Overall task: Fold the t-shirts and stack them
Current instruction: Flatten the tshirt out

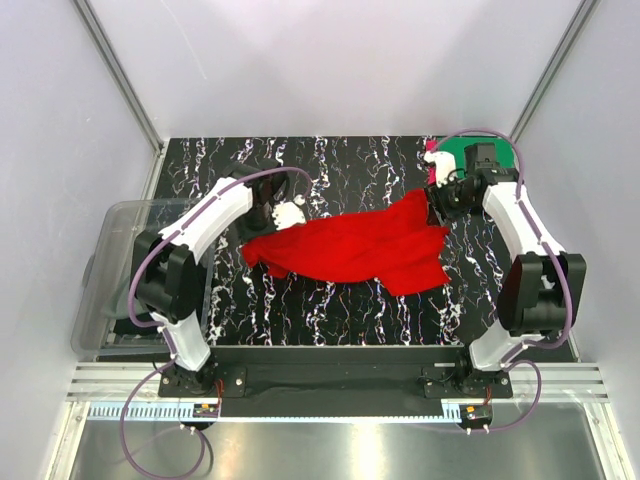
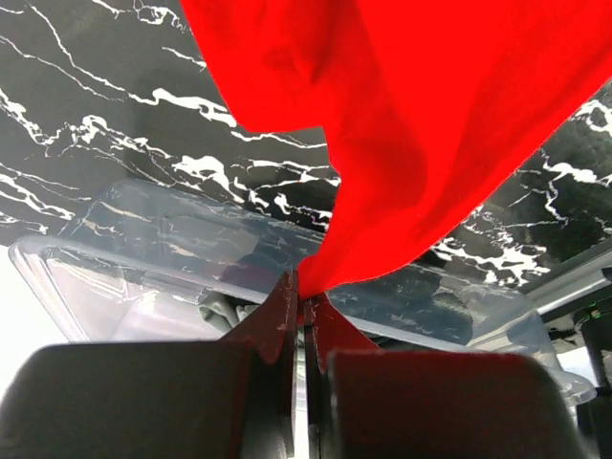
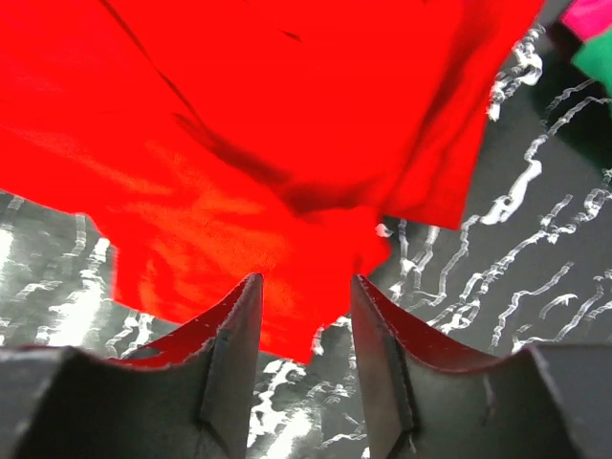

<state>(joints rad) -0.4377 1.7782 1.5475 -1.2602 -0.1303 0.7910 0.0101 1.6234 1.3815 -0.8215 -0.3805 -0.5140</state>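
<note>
The red t-shirt [image 1: 350, 250] lies stretched out and rumpled across the middle of the black marbled table [image 1: 330, 310]. My left gripper [image 1: 283, 222] is at the shirt's left end. In the left wrist view its jaws [image 2: 306, 292] are shut on a pinched point of the red cloth [image 2: 411, 115]. My right gripper [image 1: 437, 200] is at the shirt's right end. Its jaws [image 3: 306, 287] stand apart, with the edge of the red cloth [image 3: 239, 143] lying loose beneath and between the fingertips. A green t-shirt [image 1: 462, 150] and a bit of pink t-shirt [image 1: 432, 147] sit in the far right corner.
A clear plastic bin [image 1: 110, 280] stands off the table's left edge and also shows in the left wrist view [image 2: 143, 258]. White walls enclose the table on three sides. Green cloth [image 3: 598, 57] and pink cloth [image 3: 588, 14] show at the right wrist view's upper right corner.
</note>
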